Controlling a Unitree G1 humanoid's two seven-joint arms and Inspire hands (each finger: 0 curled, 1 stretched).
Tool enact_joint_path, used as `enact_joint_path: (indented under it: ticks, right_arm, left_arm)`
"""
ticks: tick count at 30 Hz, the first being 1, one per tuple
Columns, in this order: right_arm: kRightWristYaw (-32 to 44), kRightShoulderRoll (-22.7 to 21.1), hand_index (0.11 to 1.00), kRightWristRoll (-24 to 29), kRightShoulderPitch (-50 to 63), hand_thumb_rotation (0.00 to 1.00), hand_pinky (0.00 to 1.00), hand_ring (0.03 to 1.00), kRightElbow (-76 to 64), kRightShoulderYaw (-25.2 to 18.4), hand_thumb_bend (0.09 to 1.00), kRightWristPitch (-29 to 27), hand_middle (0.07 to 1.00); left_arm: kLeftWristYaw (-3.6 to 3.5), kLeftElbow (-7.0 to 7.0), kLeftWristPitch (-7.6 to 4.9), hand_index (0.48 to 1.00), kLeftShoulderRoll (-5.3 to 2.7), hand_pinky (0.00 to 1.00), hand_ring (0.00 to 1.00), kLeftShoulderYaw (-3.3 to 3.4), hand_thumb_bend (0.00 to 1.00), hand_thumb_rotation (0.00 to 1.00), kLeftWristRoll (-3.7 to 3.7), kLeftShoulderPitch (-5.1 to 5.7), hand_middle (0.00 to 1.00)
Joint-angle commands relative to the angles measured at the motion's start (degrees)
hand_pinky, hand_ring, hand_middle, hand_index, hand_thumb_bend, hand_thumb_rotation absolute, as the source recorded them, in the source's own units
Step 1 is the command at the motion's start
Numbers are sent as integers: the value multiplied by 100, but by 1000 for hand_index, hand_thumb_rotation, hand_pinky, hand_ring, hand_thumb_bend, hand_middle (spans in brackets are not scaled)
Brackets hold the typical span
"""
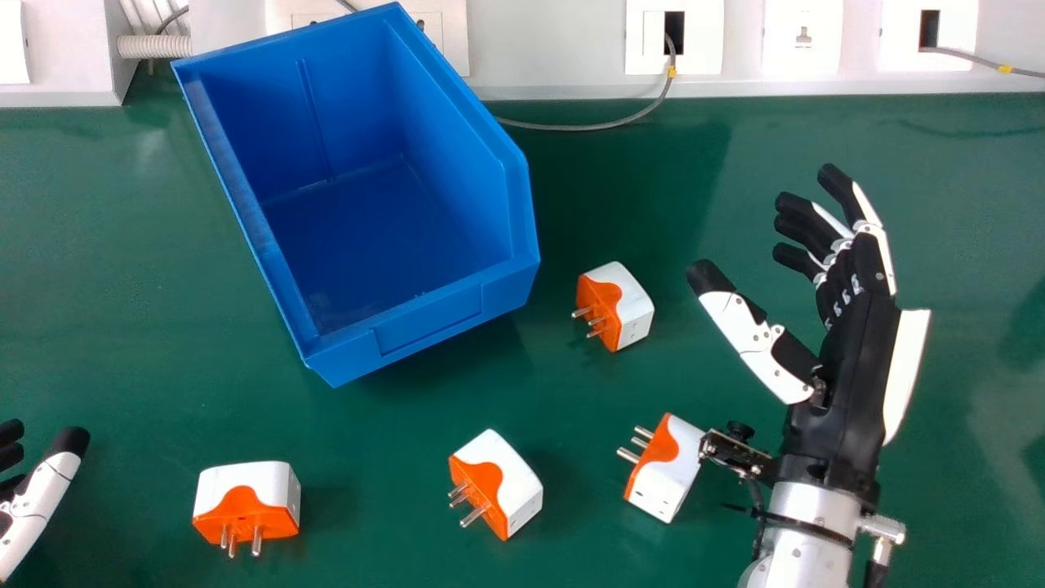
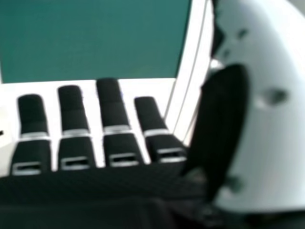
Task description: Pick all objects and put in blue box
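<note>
Left of the right hand (image 1: pixel 853 359), four plugs (image 1: pixel 673 469).

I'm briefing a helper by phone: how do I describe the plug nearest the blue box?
Find the big blue box on the green table. Just right of its right corner lies an orange and white plug. It sits farther back than the other three plugs.
</note>
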Motion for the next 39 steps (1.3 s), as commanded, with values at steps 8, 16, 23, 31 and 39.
enact_joint_path:
  ticks: [8,16,23,31,39]
  right_arm:
    - [18,-3,812,-8,-17,301,674,717,-93,8,598,-109,714]
    - [11,-23,813,-9,8,318,672,718,-133,-10,604,-83,714]
    - [-73,-67,819,-130,37,316,666,715,-200,-22,599,22,710]
    - [58,-133,816,-194,103,295,640,709,-142,49,595,25,713]
    - [1208,-1016,851,-449,537,385,653,752,-465,437,684,447,765]
  left_arm:
    - [64,250,388,747,-52,685,736,-21,835,341,46,265,729]
    - [-20,232,375,748,-73,701,742,24,834,330,-27,265,730]
    - [66,237,342,745,-52,704,742,-25,833,343,69,285,728]
    - [47,245,377,747,-63,692,741,-10,844,351,39,261,729]
    - [87,211,344,749,-108,696,742,-36,835,347,38,280,731]
